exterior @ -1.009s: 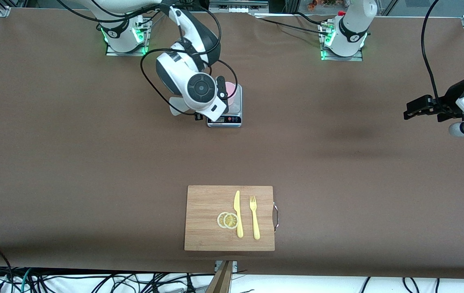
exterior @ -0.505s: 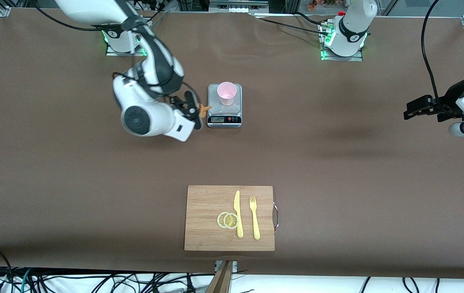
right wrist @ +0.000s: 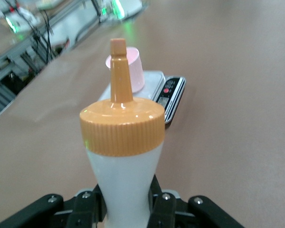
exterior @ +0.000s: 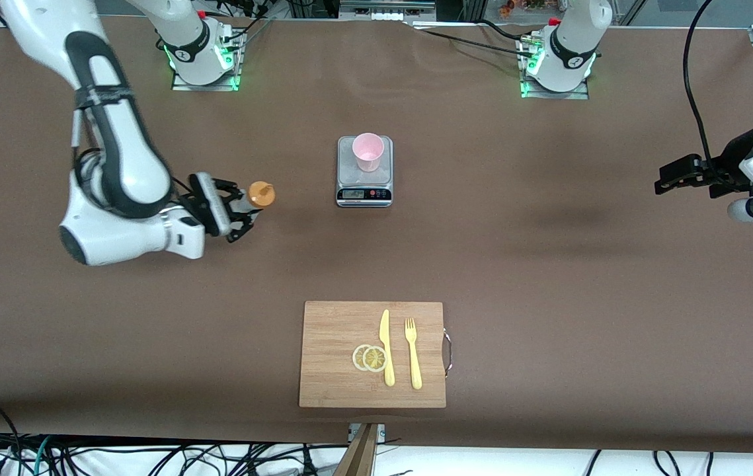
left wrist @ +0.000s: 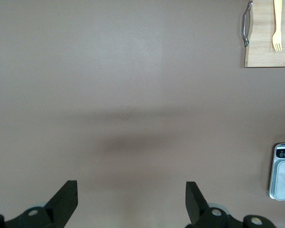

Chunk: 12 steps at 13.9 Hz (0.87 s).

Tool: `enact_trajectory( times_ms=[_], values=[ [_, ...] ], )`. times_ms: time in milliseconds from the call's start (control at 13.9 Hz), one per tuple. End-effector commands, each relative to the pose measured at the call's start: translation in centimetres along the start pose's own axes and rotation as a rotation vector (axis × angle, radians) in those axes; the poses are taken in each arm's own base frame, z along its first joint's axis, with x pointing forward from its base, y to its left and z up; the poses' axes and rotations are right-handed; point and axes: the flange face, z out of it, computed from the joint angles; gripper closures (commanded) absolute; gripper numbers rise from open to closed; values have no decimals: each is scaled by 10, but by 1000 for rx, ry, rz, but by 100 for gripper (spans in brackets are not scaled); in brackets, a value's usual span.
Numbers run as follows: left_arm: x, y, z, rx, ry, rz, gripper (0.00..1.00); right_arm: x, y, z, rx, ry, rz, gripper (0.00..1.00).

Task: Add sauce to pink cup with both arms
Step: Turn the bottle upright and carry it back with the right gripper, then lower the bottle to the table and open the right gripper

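The sauce, a small translucent whitish squeeze bottle with an orange nozzle cap, is held upright above the brown worktop by the right pincer, whose black fingers are pressed against the bottle's lower body on both sides; it hangs over the worktop toward the right arm's end, level with the scale and well apart from it. Taking things from the front camera's edge inward: close to that edge, about midway along it, lies a rectangular light wooden cutting board with a metal handle, carrying two overlapping pale yellow lemon slices, a yellow plastic knife just beside them, and a yellow plastic fork beside the knife, nearer the handle. Farther in, around the worktop's middle, sits a small silver digital kitchen scale with its display facing the front camera, and the small pale pink plastic tumbler stands upright on its platform. The right wrist view shows the nozzle pointing up with the tumbler and scale farther off. The left pincer waits in the air over the worktop's edge at the left arm's end, its jaws spread wide and empty.
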Motion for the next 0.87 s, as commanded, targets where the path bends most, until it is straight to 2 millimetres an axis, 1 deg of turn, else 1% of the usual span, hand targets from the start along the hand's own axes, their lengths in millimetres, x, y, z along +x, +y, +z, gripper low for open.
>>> enact_trajectory(
  times_ms=[0, 72, 216, 361, 433, 577, 721, 793],
  values=[
    [2, 1, -4, -2, -7, 14, 0, -59, -11, -10, -30, 238, -47, 92],
    [2, 2, -4, -2, -7, 16, 0, -79, -16, -9, -37, 313, -71, 92],
    [2, 2, -4, -2, -7, 16, 0, -116, -25, -7, -51, 388, -89, 92],
    [2, 1, -4, -2, -7, 14, 0, -143, -27, 6, -74, 493, -91, 92],
    [2, 1, -4, -2, -7, 14, 0, -152, -27, 10, -84, 508, -113, 92],
    [2, 1, -4, -2, -7, 14, 0, -159, -29, 15, -79, 520, -128, 91],
    [2, 2, -4, -2, -7, 16, 0, -174, -32, 21, -86, 531, -128, 91],
    [2, 2, -4, -2, -7, 16, 0, -177, -32, 23, -81, 527, -125, 91]
  ],
)
